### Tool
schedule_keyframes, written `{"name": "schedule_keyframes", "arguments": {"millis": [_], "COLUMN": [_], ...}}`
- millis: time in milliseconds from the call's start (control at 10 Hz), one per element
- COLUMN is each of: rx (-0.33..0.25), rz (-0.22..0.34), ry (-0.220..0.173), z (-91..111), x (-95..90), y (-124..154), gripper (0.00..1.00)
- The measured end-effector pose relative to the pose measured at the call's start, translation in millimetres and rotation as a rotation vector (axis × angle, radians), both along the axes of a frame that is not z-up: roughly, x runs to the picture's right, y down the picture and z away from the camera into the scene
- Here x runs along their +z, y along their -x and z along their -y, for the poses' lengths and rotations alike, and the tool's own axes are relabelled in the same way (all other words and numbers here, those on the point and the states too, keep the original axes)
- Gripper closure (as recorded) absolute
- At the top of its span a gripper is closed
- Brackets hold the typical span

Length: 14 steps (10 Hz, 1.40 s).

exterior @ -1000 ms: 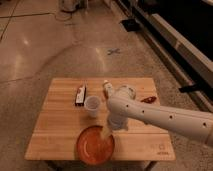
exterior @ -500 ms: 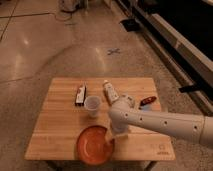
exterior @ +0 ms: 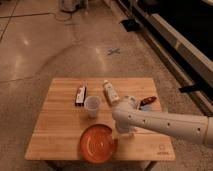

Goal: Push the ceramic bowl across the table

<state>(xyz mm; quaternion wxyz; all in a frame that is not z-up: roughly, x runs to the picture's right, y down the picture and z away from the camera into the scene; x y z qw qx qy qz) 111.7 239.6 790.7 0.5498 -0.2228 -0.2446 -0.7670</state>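
My gripper [exterior: 124, 129], open or closed I can't tell, has dropped to the ceramic bowl's [exterior: 98, 144] two-o'clock rim, so the push looks ready to start.

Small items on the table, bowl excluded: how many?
4: white cup mid-table, dark packet to its left, bottle to its right, reddish item by the right edge. The gripper beside the bowl and its arm may hide more.

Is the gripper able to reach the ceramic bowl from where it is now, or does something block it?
Probably yes. The gripper is low beside the rim of the ceramic bowl, with nothing visible between them; the cup stands farther back, out of the way.
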Motion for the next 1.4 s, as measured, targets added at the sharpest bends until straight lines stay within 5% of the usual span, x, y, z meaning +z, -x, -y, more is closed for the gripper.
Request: {"name": "schedule_keyframes", "arguments": {"millis": [700, 1400], "rx": [-0.018, 0.037], "rz": [-0.118, -0.225], "ry": [-0.003, -0.012], "z": [2, 21], "x": [-0.3, 12.8], "y": [-63, -126], "gripper": [0.2, 0.2]}}
